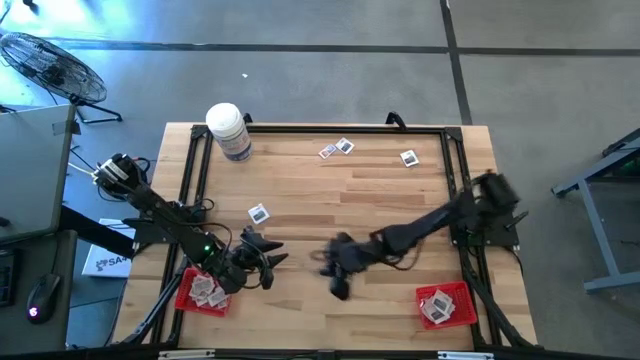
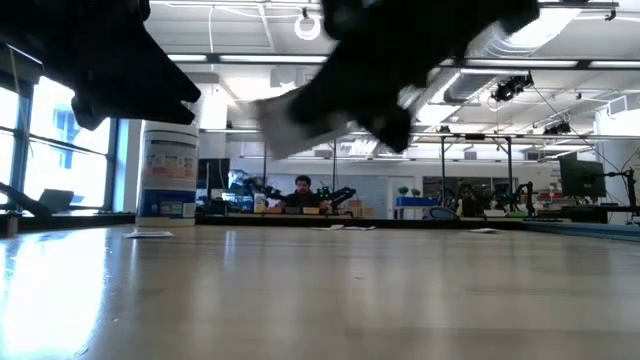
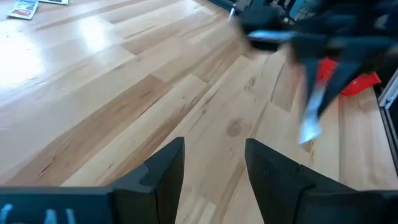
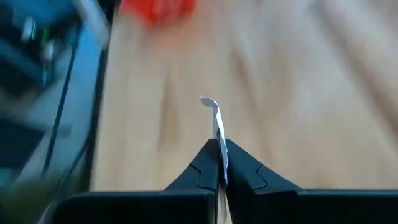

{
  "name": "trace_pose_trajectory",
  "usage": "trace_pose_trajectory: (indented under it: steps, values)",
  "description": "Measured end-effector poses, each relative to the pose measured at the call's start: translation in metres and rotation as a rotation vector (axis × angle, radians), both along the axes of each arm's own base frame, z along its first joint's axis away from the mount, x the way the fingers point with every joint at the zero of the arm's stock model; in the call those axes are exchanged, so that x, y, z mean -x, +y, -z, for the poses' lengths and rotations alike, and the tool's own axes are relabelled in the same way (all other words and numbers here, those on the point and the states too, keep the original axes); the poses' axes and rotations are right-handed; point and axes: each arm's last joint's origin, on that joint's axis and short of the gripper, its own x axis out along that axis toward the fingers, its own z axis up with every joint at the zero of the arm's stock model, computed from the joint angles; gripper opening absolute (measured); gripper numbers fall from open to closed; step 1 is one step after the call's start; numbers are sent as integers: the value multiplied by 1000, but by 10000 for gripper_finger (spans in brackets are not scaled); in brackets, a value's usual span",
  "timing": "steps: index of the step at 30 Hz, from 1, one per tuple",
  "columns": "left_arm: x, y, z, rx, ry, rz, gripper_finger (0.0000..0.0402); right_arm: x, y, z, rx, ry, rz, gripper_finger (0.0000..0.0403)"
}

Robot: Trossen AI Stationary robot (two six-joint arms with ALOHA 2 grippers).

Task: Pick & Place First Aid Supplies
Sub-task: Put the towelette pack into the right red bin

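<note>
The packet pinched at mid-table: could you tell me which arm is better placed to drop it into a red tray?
Right. The right claw is shut on the packet, and the right-hand tray sits close by. The left claw is open and empty.

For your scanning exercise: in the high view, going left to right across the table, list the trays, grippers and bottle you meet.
Left red tray → white bottle → left gripper → right gripper → right red tray.

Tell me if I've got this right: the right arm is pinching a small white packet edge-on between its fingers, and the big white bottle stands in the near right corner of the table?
Not quite. The right gripper does pinch a packet edge-on, but the high view shows the bottle standing at the far left corner of the table.
</note>
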Motion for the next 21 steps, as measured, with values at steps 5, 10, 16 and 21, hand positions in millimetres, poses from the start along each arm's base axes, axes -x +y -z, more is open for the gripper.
trace_pose_trajectory:
  steps: [5, 10, 16, 21]
  values:
    - [1, 1, 2, -11, 22, 7, 168, 65, 26, -38, -87, 299, -62, 3]
    - [1, 1, 2, -13, 22, 6, 168, 134, 39, -67, -206, 593, 51, 5]
    - [1, 1, 1, -27, 11, -16, 168, 197, 53, -73, -172, 859, 235, 7]
    - [1, 1, 2, -27, 18, -11, 168, 224, 67, -65, -125, 1016, 340, 5]
